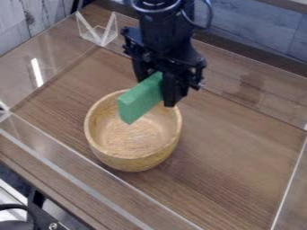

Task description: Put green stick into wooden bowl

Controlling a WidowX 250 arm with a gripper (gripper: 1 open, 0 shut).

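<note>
Wood-grain bench (240,162), ringed by clear low walls, carries everything here. Wooden bowl (132,130) sits upright toward the bench's near-left part, hollow facing up and bare inside, well placed to take a drop from above. Black hand (164,83) hangs over the bowl's far rim, pointing straight down, arm rising out of the top of the view. Green stick (142,97) slants at the hand's lower end, its low end over the hollow, just above the bowl's far-left inner wall and not yet resting inside. The fingers still clamp the stick, which has moved along with the hand. Judged: release step, stick lined up to fall into the bowl.
</note>
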